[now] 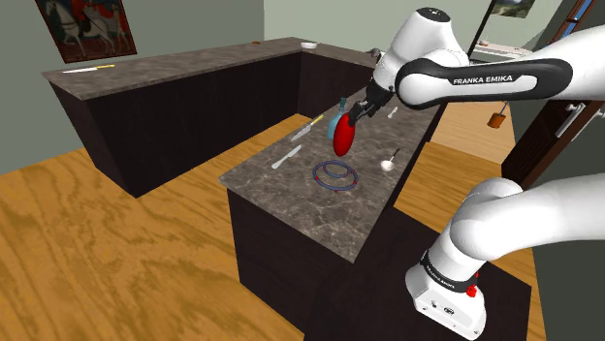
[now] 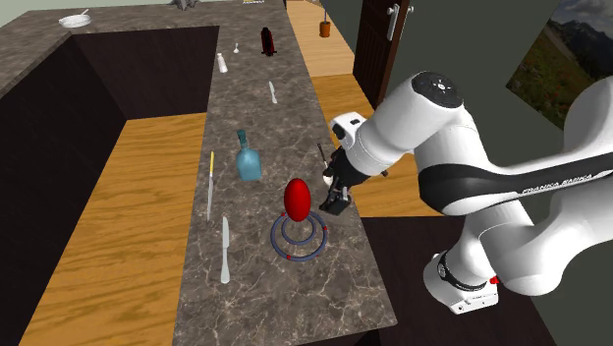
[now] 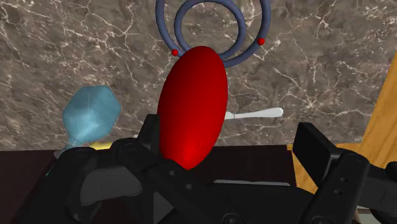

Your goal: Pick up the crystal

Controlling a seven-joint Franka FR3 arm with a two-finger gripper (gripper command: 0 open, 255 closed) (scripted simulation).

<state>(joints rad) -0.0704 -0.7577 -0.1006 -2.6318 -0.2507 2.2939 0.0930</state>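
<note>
White lettering [image 1: 488,79] reading "FRANKA EMIKA" is running along the dark band of the white robot arm [image 1: 431,44] in the shoulder view. The writing on the same band in the second exterior view is lying too slanted to read. The all-black two-finger claw [image 3: 232,130] is standing wide, its fingers [image 3: 315,149] well apart. The smooth, glossy red egg-shaped crystal [image 3: 191,102] is sitting between them, close against one finger and leaving a clear gap to the other, so nothing is clasping it. The crystal is standing on end over the middle stretch of the dark grey, white-veined marble countertop [image 2: 334,295], a little nearer the long edge on the arm's side. I cannot tell whether it is resting on the top or hanging just above it. A flat set of blue rings dotted with red beads [image 2: 298,239] is lying just beside the crystal. A pale blue translucent flask [image 2: 248,159] is standing near it toward the far end. A white table knife [image 2: 224,251] is lying by the opposite long edge, and a white spoon [image 3: 254,114] is lying near the crystal.
</note>
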